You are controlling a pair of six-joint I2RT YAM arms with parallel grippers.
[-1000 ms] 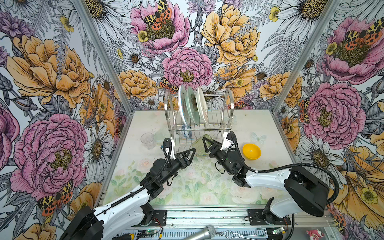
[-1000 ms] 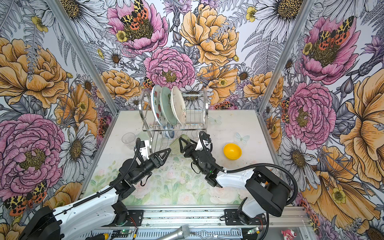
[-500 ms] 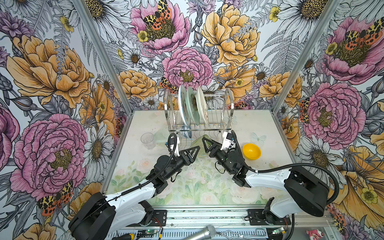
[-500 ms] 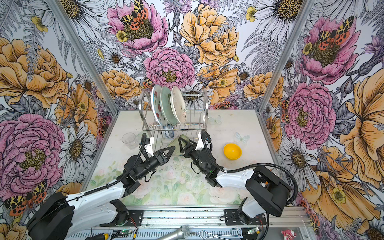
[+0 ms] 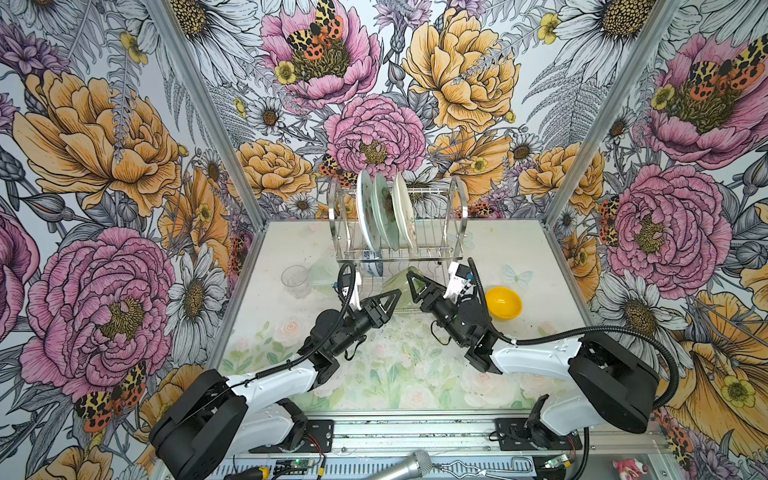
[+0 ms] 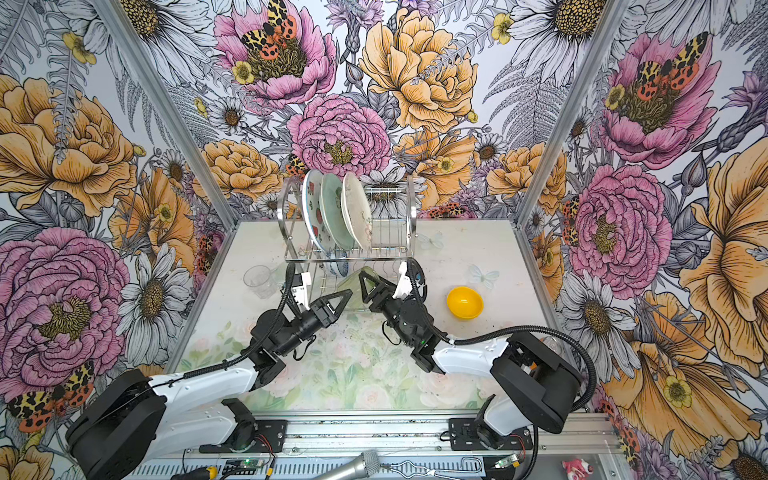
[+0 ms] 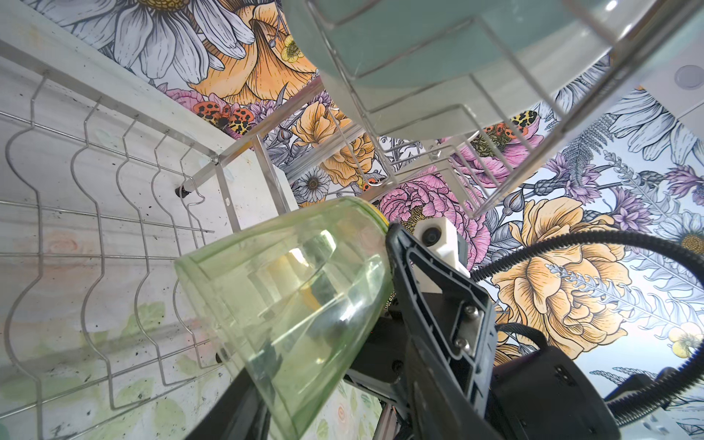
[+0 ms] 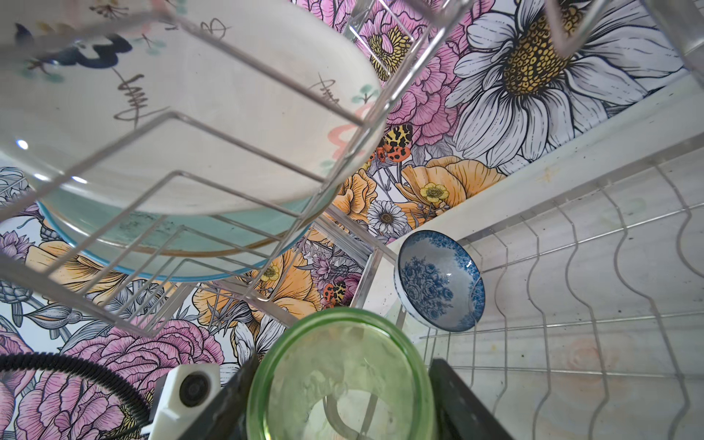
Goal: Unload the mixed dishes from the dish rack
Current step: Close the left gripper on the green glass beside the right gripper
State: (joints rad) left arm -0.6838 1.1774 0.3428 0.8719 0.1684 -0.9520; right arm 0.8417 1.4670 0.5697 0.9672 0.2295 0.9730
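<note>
The green tumbler (image 5: 400, 282) (image 8: 339, 381) hangs tilted just in front of the dish rack (image 5: 457, 208), and my right gripper (image 5: 415, 286) (image 8: 343, 396) is shut on it. My left gripper (image 5: 390, 297) has reached the tumbler (image 7: 289, 304) from the left. Its jaws stand apart, and one finger shows on each side of the glass. Three plates stand on the rack's upper tier: watermelon-print (image 6: 311, 212), pale green (image 6: 334, 216) and cream (image 6: 357, 212). The blue-and-white bowl (image 8: 438, 282) leans on the lower tier. The yellow bowl (image 5: 503, 302) and the clear glass (image 5: 296, 277) sit on the table.
The rack's lower wire shelf (image 7: 95, 228) spreads close under both grippers, and the upper tier (image 8: 190, 183) hangs above them. Flowered walls close in three sides of the table. A microphone (image 5: 403, 465) lies on the front rail.
My left gripper has moved right and forward to the tumbler and narrowed its jaws. The right gripper has held the tumbler nearly still.
</note>
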